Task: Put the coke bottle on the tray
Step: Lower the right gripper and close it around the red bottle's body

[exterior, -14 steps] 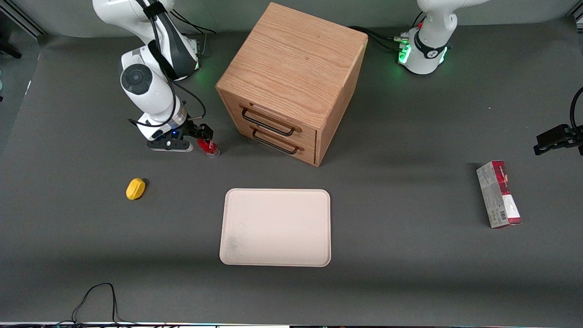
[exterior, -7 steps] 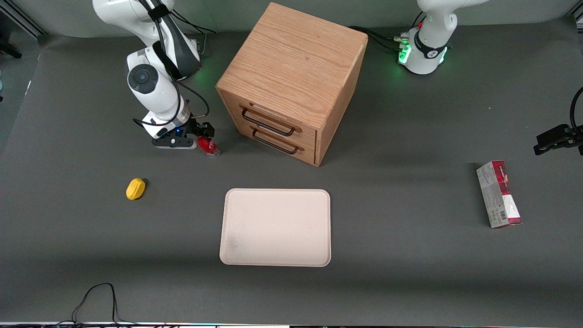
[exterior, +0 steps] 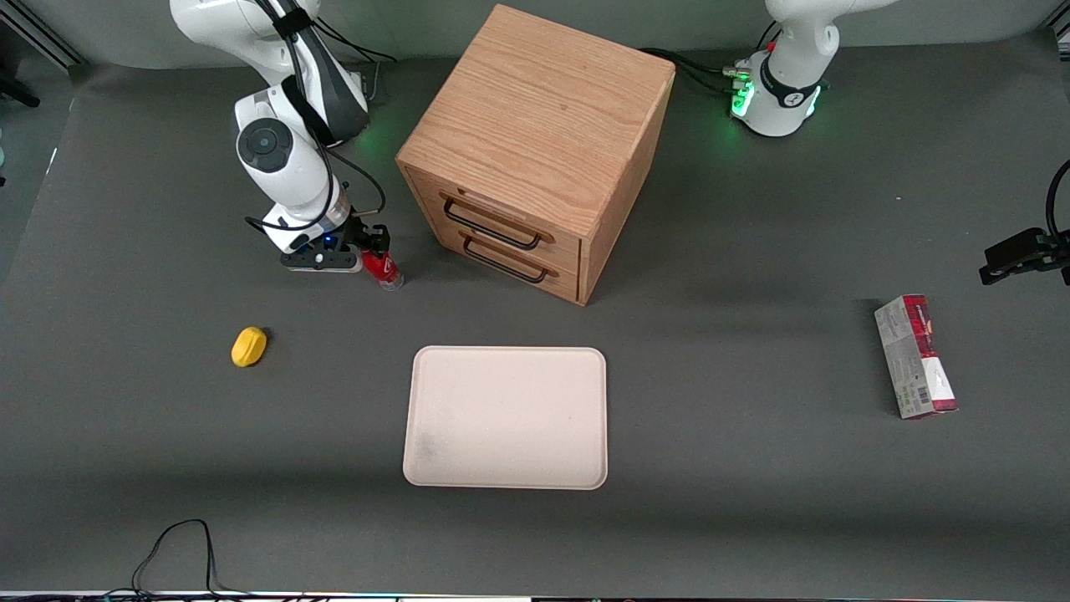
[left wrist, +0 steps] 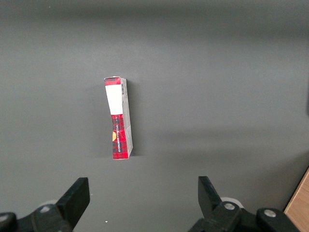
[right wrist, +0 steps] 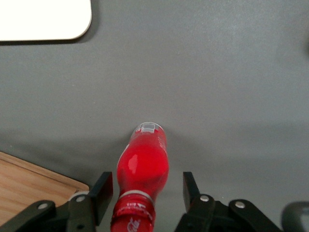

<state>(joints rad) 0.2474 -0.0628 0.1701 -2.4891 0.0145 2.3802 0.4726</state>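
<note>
The coke bottle (right wrist: 143, 166) stands on the dark grey counter (exterior: 752, 468) near the front of the wooden drawer cabinet (exterior: 535, 150), farther from the front camera than the cream tray (exterior: 506, 416). The right gripper (right wrist: 143, 193) is low around it: the jaws stand wide, one finger (right wrist: 102, 192) on each side of the bottle's neck, with a gap showing on both sides, neither touching. A yellow lemon-like object (exterior: 249, 346) lies toward the working arm's end
</note>
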